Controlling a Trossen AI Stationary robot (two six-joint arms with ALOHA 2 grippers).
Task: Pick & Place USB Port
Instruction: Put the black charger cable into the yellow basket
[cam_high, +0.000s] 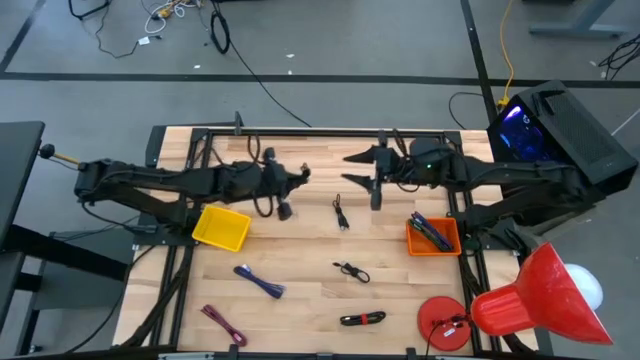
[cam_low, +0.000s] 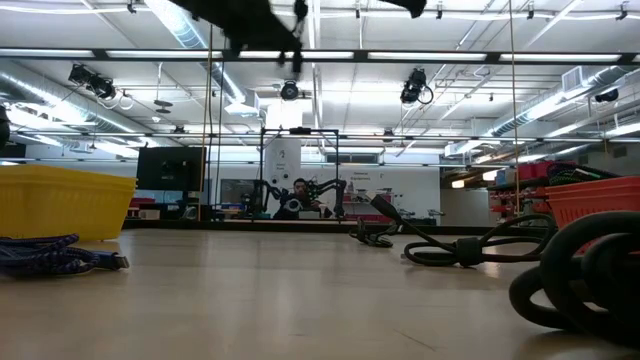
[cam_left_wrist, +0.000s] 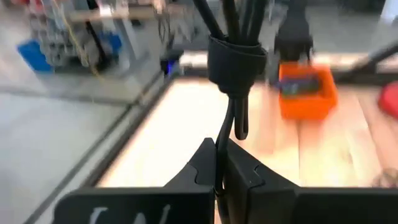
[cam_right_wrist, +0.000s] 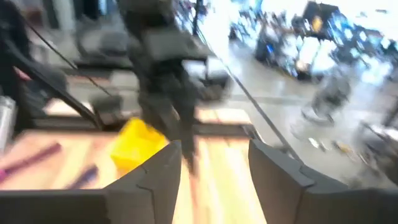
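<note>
Left gripper (cam_left_wrist: 221, 177), upper centre-left of the high view, was clamped on a black cable (cam_left_wrist: 235, 59). Right gripper (cam_right_wrist: 211, 171) stood open, empty. Thin pinch; swing could slip the dangling cable before the yellow bin (cam_high: 221, 228).

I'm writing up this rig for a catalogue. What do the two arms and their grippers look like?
Both arms are matte black, jointed, with cabling along the links. The left gripper has two angular black fingers above a plate with pale markings. The right gripper has broad, dark grey, blocky fingers.

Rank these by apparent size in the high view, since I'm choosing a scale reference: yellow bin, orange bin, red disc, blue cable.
1. Yellow bin, largest.
2. Orange bin and red disc: too alike to rank; the disc is partly covered.
3. Blue cable, smallest.
</note>
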